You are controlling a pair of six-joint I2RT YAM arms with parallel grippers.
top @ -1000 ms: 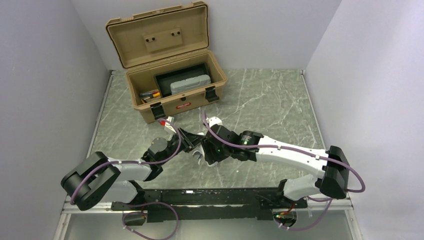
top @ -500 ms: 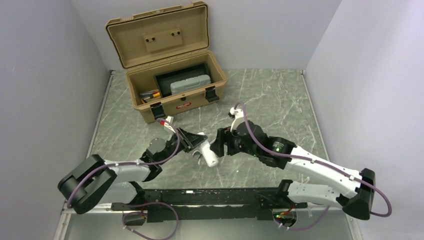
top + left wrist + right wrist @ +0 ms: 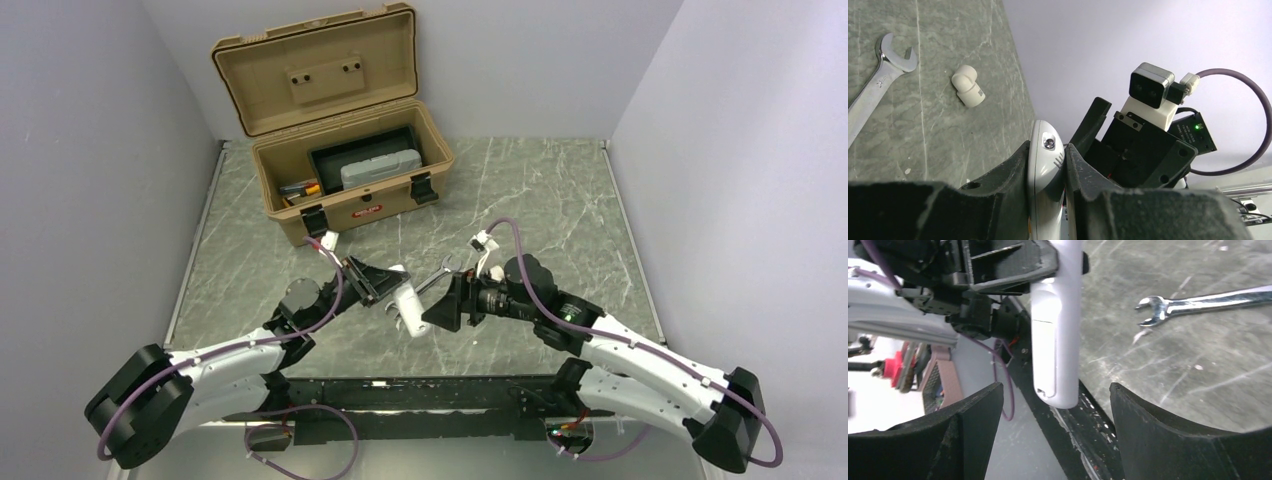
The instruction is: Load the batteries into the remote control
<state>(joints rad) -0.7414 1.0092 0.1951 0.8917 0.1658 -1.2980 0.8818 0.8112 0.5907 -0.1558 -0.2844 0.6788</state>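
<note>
While the left jaws pinch one remote control [image 3: 1057,330], the right jaws gape near one wrench [image 3: 1218,297]

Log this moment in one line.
left gripper: shut on remote | right gripper: open, around remote's free end, not touching | wrench, white piece: on table

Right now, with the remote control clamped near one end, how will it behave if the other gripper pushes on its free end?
Probably stiff: the remote control is a straight hard-plastic bar. Its smooth, glossy shell could slip or pivot in the left gripper, which clamps it only near one end. It likely feels light, being slim.
</note>
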